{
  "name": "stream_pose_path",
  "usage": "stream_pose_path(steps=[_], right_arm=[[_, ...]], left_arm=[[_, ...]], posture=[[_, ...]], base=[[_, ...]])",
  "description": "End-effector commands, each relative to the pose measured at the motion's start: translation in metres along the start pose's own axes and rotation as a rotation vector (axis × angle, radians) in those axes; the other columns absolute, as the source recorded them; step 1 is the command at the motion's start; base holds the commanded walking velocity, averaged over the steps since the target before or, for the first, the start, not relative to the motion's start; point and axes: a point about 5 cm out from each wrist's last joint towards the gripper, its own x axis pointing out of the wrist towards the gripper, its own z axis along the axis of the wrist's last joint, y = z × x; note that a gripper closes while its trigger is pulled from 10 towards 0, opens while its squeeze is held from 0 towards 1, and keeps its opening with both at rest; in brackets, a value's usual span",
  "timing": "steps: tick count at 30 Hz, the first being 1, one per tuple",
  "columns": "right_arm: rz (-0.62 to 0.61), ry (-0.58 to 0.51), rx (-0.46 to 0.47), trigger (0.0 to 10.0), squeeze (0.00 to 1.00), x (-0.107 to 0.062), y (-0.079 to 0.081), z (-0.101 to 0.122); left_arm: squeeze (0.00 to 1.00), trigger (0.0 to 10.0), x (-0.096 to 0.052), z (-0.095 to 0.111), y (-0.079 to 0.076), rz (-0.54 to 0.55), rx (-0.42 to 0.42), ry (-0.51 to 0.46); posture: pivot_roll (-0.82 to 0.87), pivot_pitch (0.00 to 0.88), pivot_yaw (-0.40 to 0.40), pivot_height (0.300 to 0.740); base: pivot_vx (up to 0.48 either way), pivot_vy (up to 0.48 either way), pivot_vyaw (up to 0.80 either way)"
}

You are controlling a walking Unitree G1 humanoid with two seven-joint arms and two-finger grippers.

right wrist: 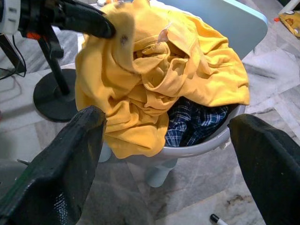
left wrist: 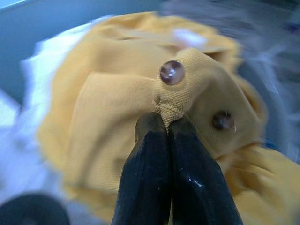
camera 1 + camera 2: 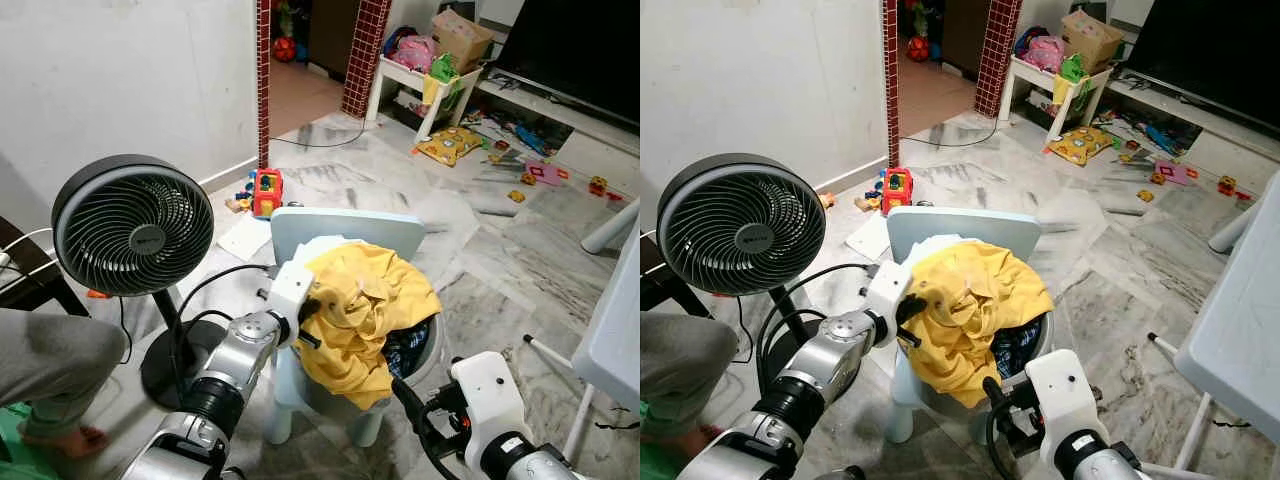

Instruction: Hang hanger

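Gripping: the left gripper (image 2: pixel 168 125) has its two black fingers pressed together on a fold of a yellow shirt (image 3: pixel 365 305), right at the buttoned placket, just below one brown button (image 2: pixel 171 72).
Left arm: silver, reaching from lower left up to the near edge of the heap of clothes.
Shirt: crumpled on top of the heap, spilling over the near rim of a grey basin (image 1: pixel 201 147); a second button (image 2: pixel 221 120) shows beside the pinched fold.
Basin: sitting on the seat of a small pale blue chair (image 3: pixel 345 228), whose backrest rises behind the clothes.
Other laundry: a blue checked garment (image 1: pixel 194 123) lies under the yellow one inside the basin; a bit of white cloth (image 3: pixel 310 248) shows at the back.
Right gripper: (image 1: pixel 168 154) spread wide, holding nothing, hovering low in front of the basin, apart from it.
Hanger: cannot be made out among the clothes.
Surroundings: a black standing fan (image 3: pixel 133 226) just left of the chair on a marble floor (image 3: pixel 520 280); toys (image 3: pixel 266 191) scattered behind; a person's bent leg in grey trousers (image 3: pixel 50 360) at the left edge.
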Motion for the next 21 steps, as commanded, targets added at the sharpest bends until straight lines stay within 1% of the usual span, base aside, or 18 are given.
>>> stream_pose_path(steps=[1, 2, 4, 5, 6, 7, 8, 9, 10, 11, 13, 14, 15, 16, 17, 19, 21], right_arm=[[-0.001, -0.015, -0.008, 10.0, 0.00, -0.001, 0.000, 0.003], [-0.001, -0.015, -0.009, 10.0, 0.00, -0.001, -0.001, 0.003], [-0.002, -0.015, -0.010, 10.0, 0.00, -0.001, -0.001, 0.003], [-0.002, -0.015, -0.010, 10.0, 0.00, -0.001, -0.001, 0.003], [-0.003, -0.015, -0.010, 10.0, 0.00, -0.001, -0.001, 0.003], [-0.004, -0.013, -0.010, 10.0, 0.00, -0.001, -0.001, 0.003], [-0.004, -0.013, -0.010, 10.0, 0.00, -0.001, -0.001, 0.003], [-0.003, -0.012, -0.010, 10.0, 0.00, -0.002, -0.001, 0.002], [-0.002, -0.012, -0.010, 10.0, 0.00, -0.001, -0.001, 0.002], [0.000, -0.011, -0.011, 10.0, 0.00, -0.001, 0.000, 0.002], [0.001, -0.012, -0.011, 10.0, 0.00, -0.001, -0.001, 0.002], [0.000, -0.013, -0.012, 10.0, 0.00, 0.000, -0.001, 0.002], [-0.001, -0.014, -0.012, 10.0, 0.00, 0.000, -0.002, 0.003], [-0.001, -0.015, -0.013, 10.0, 0.00, 0.000, -0.002, 0.003], [-0.001, -0.015, -0.014, 10.0, 0.00, 0.001, -0.003, 0.003], [0.000, -0.016, -0.016, 10.0, 0.00, 0.001, -0.003, 0.003], [0.002, -0.016, -0.017, 10.0, 0.00, 0.001, -0.003, 0.003]], left_arm=[[0.00, 0.0, 0.002, 0.000, -0.018, -0.145, 0.076, 0.008], [0.00, 0.0, 0.002, -0.003, -0.022, -0.186, 0.098, 0.030], [0.00, 0.0, 0.001, -0.008, -0.026, -0.227, 0.141, 0.053], [0.00, 0.0, 0.001, -0.008, -0.026, -0.227, 0.141, 0.053], [0.00, 0.0, 0.000, -0.010, -0.026, -0.227, 0.161, 0.058], [0.00, 0.0, 0.000, -0.011, -0.022, -0.183, 0.178, 0.058], [0.00, 0.0, 0.000, -0.011, -0.022, -0.183, 0.178, 0.058], [0.00, 7.4, 0.001, -0.011, -0.017, -0.146, 0.176, 0.063], [0.00, 7.4, 0.001, -0.011, -0.015, -0.125, 0.169, 0.074], [0.00, 10.0, 0.001, -0.011, -0.009, -0.079, 0.129, 0.082], [0.00, 10.0, 0.000, -0.009, -0.006, -0.072, 0.086, 0.073], [0.07, 10.0, 0.000, -0.008, -0.005, -0.065, 0.062, 0.070], [0.75, 10.0, -0.001, -0.007, -0.003, -0.046, 0.041, 0.068], [0.75, 10.0, -0.001, -0.007, -0.002, -0.032, 0.028, 0.067], [1.00, 10.0, -0.001, -0.004, 0.001, -0.010, 0.009, 0.058], [1.00, 10.0, -0.002, 0.001, 0.005, 0.023, -0.019, 0.031], [1.00, 10.0, -0.002, 0.006, 0.000, -0.022, -0.024, 0.005]], posture=[[-0.11, 0.029, -0.075, 0.740], [-0.11, 0.029, -0.075, 0.740], [-0.11, 0.029, -0.075, 0.740], [-0.11, 0.029, -0.075, 0.740], [-0.11, 0.028, -0.076, 0.740], [-0.11, 0.029, -0.076, 0.740], [-0.11, 0.029, -0.076, 0.740], [-0.11, 0.029, -0.079, 0.740], [-0.11, 0.029, -0.079, 0.740], [-0.10, 0.029, -0.082, 0.740], [-0.10, 0.029, -0.083, 0.740], [-0.10, 0.029, -0.083, 0.740], [-0.10, 0.028, -0.084, 0.740], [-0.10, 0.028, -0.084, 0.740], [-0.10, 0.028, -0.085, 0.740], [-0.09, 0.027, -0.087, 0.740], [-0.09, 0.025, -0.089, 0.740]], base=[[0.000, 0.000, 0.00], [0.000, 0.000, 0.00], [0.000, 0.000, 0.00], [0.000, 0.000, 0.00], [0.000, 0.000, 0.00], [0.000, 0.000, 0.00], [0.000, 0.000, 0.00], [0.000, 0.000, 0.00], [0.000, 0.000, 0.00], [0.000, 0.000, 0.00], [0.000, 0.000, 0.00], [0.000, 0.000, 0.00], [0.000, 0.000, 0.00], [0.000, 0.000, 0.00], [0.000, 0.000, 0.00], [0.000, 0.000, 0.00], [0.000, 0.000, 0.00]])
